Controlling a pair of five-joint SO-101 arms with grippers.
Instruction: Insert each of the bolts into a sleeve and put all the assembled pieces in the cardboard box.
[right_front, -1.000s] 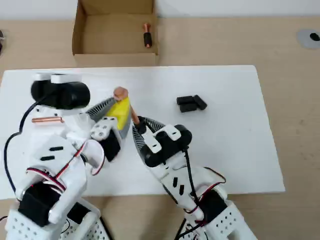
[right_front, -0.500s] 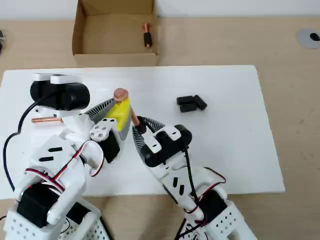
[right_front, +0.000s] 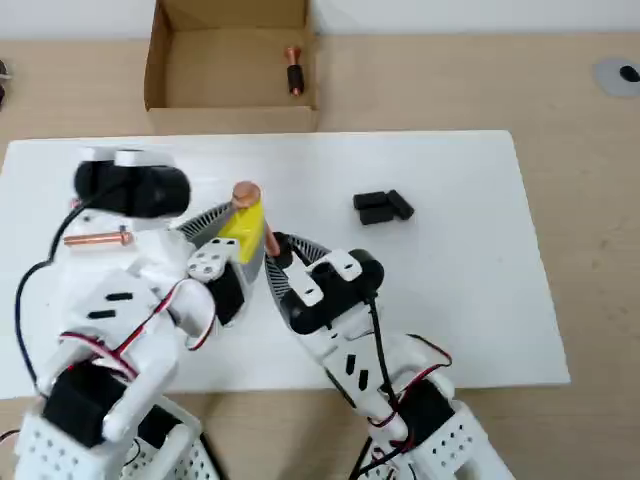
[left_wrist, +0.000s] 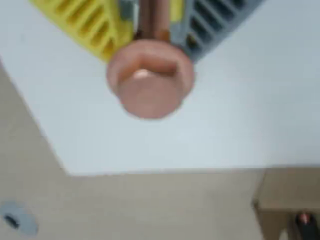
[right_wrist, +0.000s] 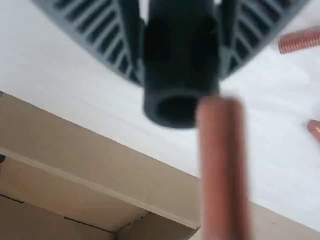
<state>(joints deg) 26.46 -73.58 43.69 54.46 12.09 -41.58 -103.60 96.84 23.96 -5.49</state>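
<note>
Both arms are in tight over the white sheet (right_front: 460, 300), and here's the meeting point. The left hand (right_front: 236, 212) is pinching a copper bolt (left_wrist: 150, 82), yellow on one side and grey on the other. The round head pokes out past the tips and the shank slants away toward the other arm. The right hand (right_wrist: 180, 30) is clamped on a black sleeve (right_wrist: 180, 65), gripped around its body with the open mouth sticking out clear. The right wrist view tells it: the bolt's end sits just beside that mouth, not in the bore, and whether it touches the rim I cannot tell. So it's bolt and sleeve side by side, not mated.

Elsewhere on the sheet, a second bolt (right_front: 95, 239) lies flat on the left arm's outer side, near that arm's black motor. Three spare sleeves (right_front: 381, 206) huddle together, touching, well off on the right arm's side. At the far edge, off the sheet on the bare wooden worktop (right_front: 580, 180), stands the cardboard box (right_front: 155, 75), open on top. Inside it, by the wall on the right arm's side, lies one assembled piece (right_front: 294, 72), copper bolt through black sleeve
</note>
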